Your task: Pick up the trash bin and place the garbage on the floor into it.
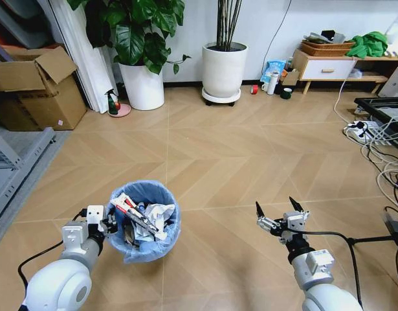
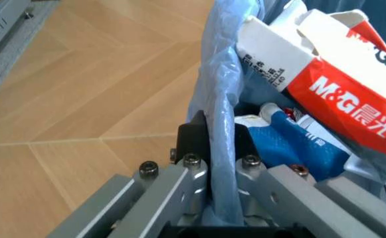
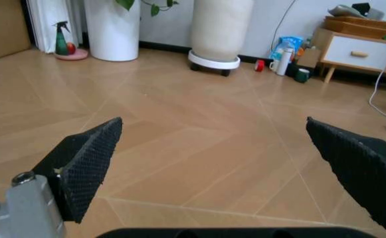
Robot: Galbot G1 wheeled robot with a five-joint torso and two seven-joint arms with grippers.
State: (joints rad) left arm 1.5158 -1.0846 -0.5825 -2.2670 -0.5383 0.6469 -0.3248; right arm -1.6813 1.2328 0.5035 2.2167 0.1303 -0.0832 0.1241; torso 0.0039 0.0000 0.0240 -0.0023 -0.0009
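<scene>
The trash bin (image 1: 161,245), small and round with a pale blue bag liner (image 2: 216,84), sits low in front of me on the left. My left gripper (image 1: 111,225) is shut on its near-left rim, and the left wrist view shows the two jaws of the left gripper (image 2: 221,144) clamping the rim and liner. Garbage lies inside the bin: a red-and-white carton (image 2: 339,89), a blue-white packet (image 2: 299,146) and white tissue wads (image 1: 158,214). My right gripper (image 1: 277,208) hangs open over bare floor (image 1: 237,155), with nothing between the fingers of the right gripper (image 3: 213,163).
Two big white plant pots (image 1: 142,84) (image 1: 224,70) stand at the far wall, with a spray bottle (image 1: 112,102) beside the left one. Cardboard boxes (image 1: 37,87) are at the far left. A low cabinet (image 1: 328,65), a white bottle (image 1: 272,83) and loose cables (image 1: 380,155) are on the right.
</scene>
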